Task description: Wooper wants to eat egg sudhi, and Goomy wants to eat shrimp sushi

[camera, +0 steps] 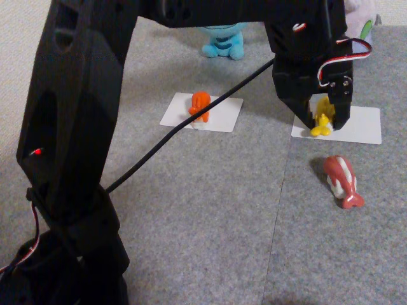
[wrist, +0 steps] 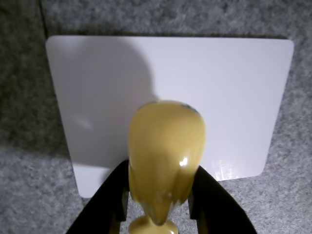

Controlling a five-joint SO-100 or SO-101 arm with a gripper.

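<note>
In the fixed view my gripper point(camera: 321, 121) is shut at the yellow egg sushi point(camera: 323, 117), which stands on the right white card point(camera: 356, 127). The wrist view looks down on the egg sushi point(wrist: 165, 156), between the black fingers point(wrist: 109, 204) of the gripper point(wrist: 161, 209) over that card point(wrist: 219, 87). Wooper point(camera: 224, 39), the light-blue plush, sits at the back behind the left white card point(camera: 219, 117). An orange sushi piece point(camera: 200, 107) rests on that card. Goomy point(camera: 359, 16) peeks out pale lilac at the top right, mostly hidden by the arm. A red-and-white shrimp sushi point(camera: 342, 181) lies on the carpet.
The arm's black base and upper links point(camera: 70, 159) fill the left of the fixed view, and a black cable point(camera: 191, 124) runs diagonally across the left card. Grey carpet tiles point(camera: 210, 216) cover the floor.
</note>
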